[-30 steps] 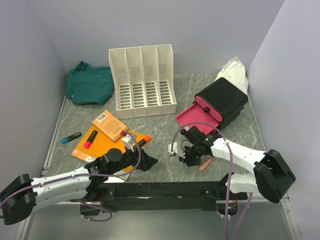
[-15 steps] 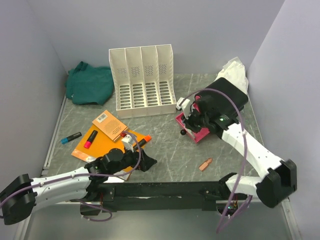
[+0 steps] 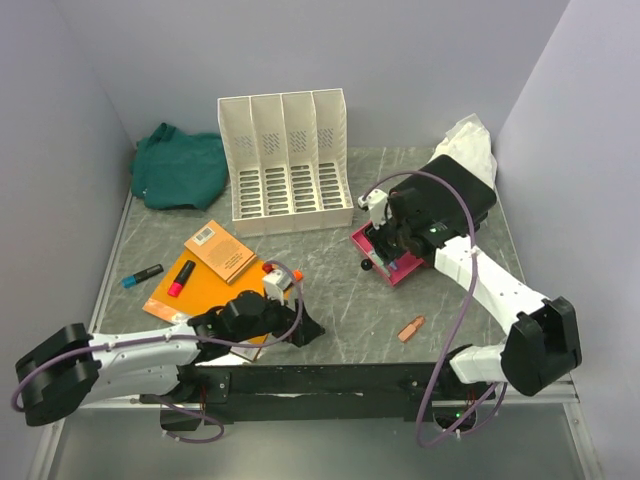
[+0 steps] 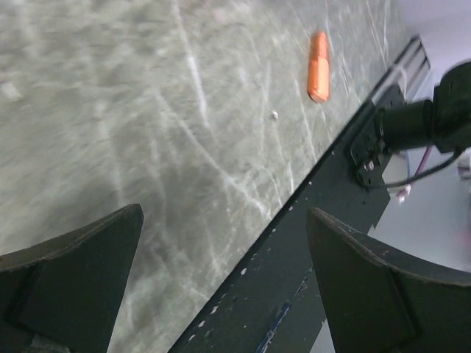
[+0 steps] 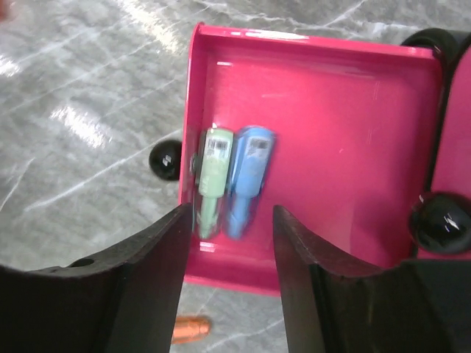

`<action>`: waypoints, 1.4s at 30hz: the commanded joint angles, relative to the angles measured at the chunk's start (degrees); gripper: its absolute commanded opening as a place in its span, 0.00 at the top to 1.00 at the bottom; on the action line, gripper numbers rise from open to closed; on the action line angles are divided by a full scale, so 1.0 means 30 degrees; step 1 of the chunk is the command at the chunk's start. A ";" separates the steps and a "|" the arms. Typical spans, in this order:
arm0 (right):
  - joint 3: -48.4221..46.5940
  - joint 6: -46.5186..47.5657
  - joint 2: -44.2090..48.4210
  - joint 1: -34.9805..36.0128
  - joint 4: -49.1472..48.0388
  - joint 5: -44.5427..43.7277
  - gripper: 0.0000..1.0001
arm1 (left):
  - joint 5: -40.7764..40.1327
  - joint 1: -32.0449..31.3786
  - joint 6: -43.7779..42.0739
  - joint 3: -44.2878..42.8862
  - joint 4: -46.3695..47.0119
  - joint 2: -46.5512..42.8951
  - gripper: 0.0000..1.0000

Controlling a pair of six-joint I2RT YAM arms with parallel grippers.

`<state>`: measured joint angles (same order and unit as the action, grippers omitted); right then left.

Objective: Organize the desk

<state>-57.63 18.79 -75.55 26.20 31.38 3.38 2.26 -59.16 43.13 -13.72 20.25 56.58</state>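
Note:
The desk (image 3: 330,290) is a dark grey-green veined top; it also shows in the left wrist view (image 4: 147,110). My right gripper (image 3: 385,248) hovers open and empty over the open pink drawer (image 5: 353,147) of a black drawer box (image 3: 455,195). A green marker (image 5: 213,165) and a blue marker (image 5: 250,165) lie side by side in the drawer, just below my right gripper (image 5: 232,220). My left gripper (image 3: 305,328) is open and empty, low over the desk's front edge (image 4: 224,220). A small orange piece (image 3: 411,328) lies loose at the front right.
A white file organizer (image 3: 285,165) stands at the back, a green cloth (image 3: 180,165) at back left, a white bag (image 3: 468,145) at back right. Orange notebooks (image 3: 175,300) with a red marker (image 3: 181,277) lie front left, a blue marker (image 3: 142,275) beside them. A black rail (image 4: 309,279) runs along the front.
My right arm swung from the front middle of the desk up to above the pink drawer. My left gripper barely moved.

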 commanded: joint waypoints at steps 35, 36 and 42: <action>0.5498 -0.0021 1.1149 -1.5294 -0.0439 1.6833 0.22 | -0.3477 -0.6268 -0.6497 -2.1442 -0.7657 2.0544 0.26; 0.5498 -0.0022 1.1179 -1.5410 -0.0410 1.6891 0.22 | -0.3798 -0.6268 -0.6410 -2.1647 -0.7803 2.0864 0.26; 0.5468 0.0037 1.1121 -1.5850 -0.0293 1.7272 0.22 | -0.4883 -0.6297 -0.6293 -2.2995 -0.9297 2.2036 0.37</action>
<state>-41.10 18.90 -42.78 -20.34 32.10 53.30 -9.26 -77.76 23.81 -79.77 -2.52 119.92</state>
